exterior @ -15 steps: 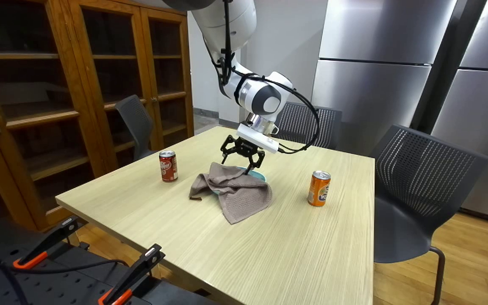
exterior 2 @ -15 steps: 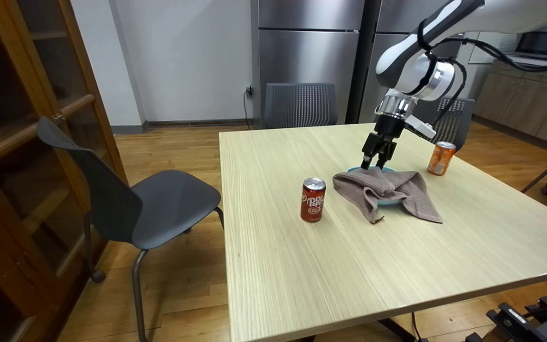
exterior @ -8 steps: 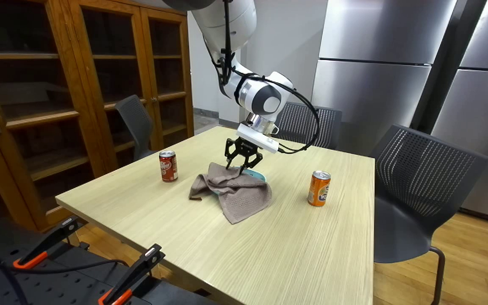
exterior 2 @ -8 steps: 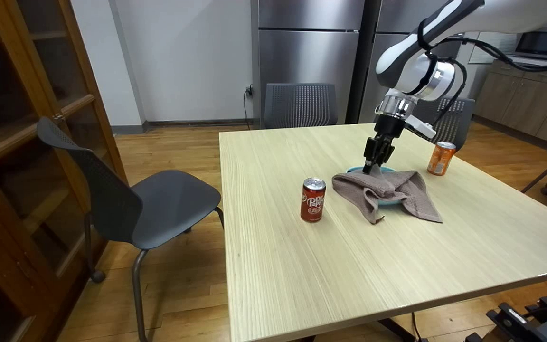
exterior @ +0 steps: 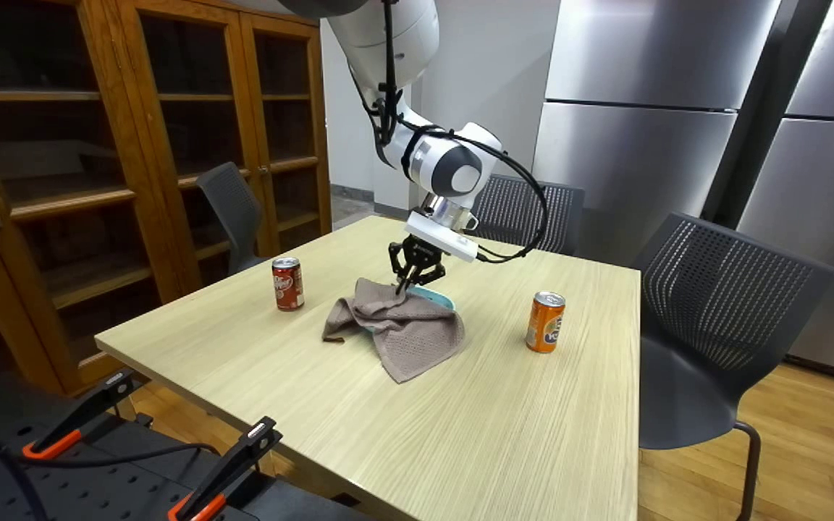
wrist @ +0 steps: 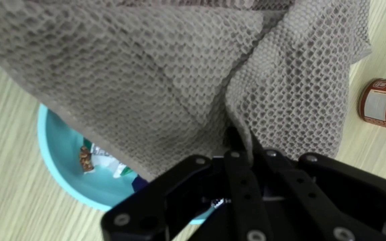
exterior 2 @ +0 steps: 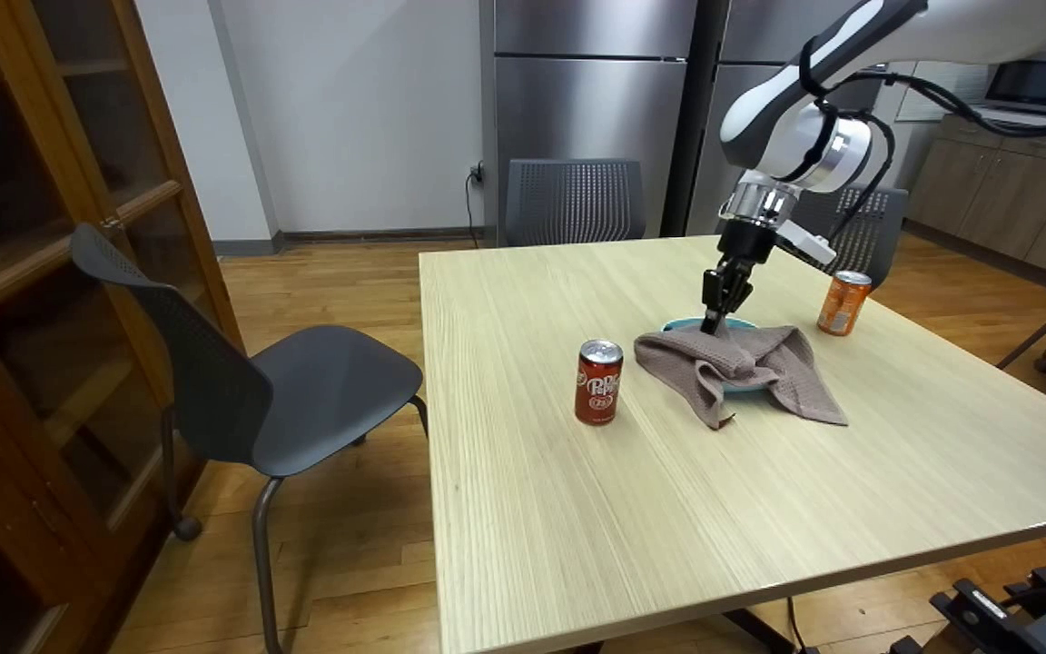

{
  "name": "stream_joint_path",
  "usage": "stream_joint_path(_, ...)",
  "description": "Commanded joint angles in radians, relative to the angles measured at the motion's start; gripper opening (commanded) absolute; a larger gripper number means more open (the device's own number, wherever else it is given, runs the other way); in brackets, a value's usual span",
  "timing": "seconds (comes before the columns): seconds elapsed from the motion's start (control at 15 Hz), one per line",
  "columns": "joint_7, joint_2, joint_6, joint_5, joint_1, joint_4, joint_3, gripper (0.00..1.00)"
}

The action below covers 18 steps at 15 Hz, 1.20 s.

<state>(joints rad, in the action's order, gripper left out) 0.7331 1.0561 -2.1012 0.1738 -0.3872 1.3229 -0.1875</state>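
A grey-brown waffle-weave towel lies draped over a light-blue bowl on the table, its corners spread on the wood. My gripper points down at the bowl's rim side, its fingers closed together. In the wrist view a raised fold of the towel is pinched between the fingers of the gripper. Beneath the towel's edge, the bowl shows small wrapped items inside; the rest of its contents is covered. A red Dr Pepper can and an orange Fanta can stand upright on either side.
The light wooden table carries all these things. Dark chairs stand around it. A wooden glass-door cabinet and steel refrigerators are behind. Black-and-orange clamps sit near the table's front edge.
The fingers have come together from wide apart, gathering the towel's edge between them. The arm has hardly moved, and the cans and bowl stay where they were.
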Motion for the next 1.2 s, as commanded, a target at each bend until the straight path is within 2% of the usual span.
stream_joint_path(0.0,0.006,-0.022,0.017,0.025,0.009,0.005,0.017,0.01)
stream_joint_path(0.33,0.005,-0.073,0.003,0.033,-0.002,0.031,0.022,0.01)
stream_joint_path(1.13,-0.044,-0.086,-0.008,0.035,0.013,-0.076,0.081,0.01)
